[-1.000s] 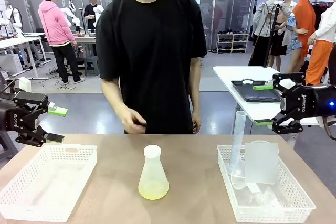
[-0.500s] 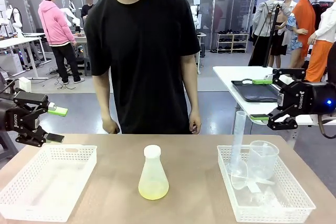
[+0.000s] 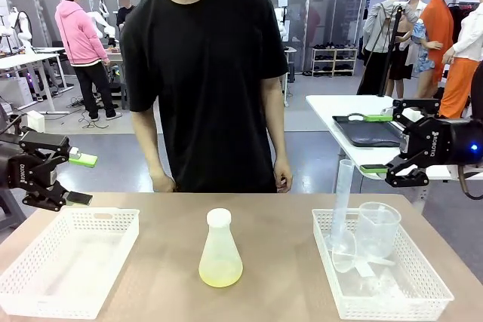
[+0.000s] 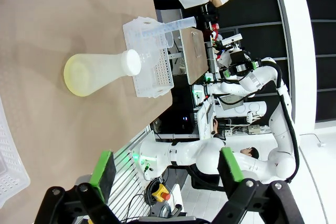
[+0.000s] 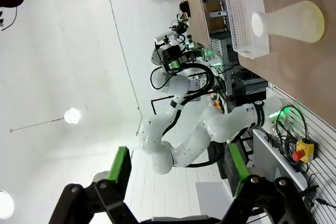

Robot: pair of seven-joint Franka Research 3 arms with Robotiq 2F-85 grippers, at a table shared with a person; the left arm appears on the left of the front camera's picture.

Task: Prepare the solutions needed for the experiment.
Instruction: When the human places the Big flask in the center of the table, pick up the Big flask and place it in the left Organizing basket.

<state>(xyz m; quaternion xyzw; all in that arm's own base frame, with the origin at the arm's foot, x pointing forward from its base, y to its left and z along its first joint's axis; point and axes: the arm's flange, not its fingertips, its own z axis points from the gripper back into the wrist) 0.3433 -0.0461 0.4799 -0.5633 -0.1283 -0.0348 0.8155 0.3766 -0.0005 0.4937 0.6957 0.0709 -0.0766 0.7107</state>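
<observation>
Solution point(image 3: 220, 273) in capped conical flask point(image 3: 219, 246) — table point(image 3: 283, 262) centre.
I read left gripper point(image 3: 81, 179) and right gripper point(image 3: 375, 143) both spread wide, empty.

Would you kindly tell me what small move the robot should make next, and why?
Probably bring the left hand inward toward the neck of the flask: it stands capped and untouched midway along the table, the solution pooled in its base, and this hand and the right hand both hang open, holding nothing.
</observation>
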